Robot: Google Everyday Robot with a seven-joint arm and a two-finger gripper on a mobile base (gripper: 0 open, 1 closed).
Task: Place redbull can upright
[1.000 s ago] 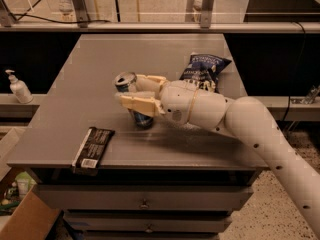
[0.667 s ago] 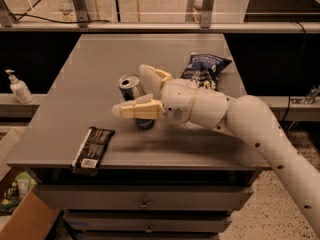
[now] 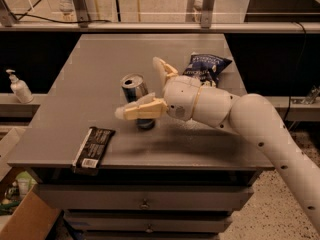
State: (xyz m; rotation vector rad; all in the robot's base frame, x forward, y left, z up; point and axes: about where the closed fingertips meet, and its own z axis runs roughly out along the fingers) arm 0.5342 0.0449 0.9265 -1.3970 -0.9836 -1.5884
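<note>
Claw (image 3: 138,88) gapes wide, straddling the tilted redbull can (image 3: 133,82); holding nothing.

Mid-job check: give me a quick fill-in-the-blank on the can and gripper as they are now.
1. The redbull can stands ____ on the grey table.
2. The gripper is ____, with one finger on each side of the can.
3. The chip bag lying beyond the gripper is ____ in colour.

Missing words: tilted; open; blue.
</note>
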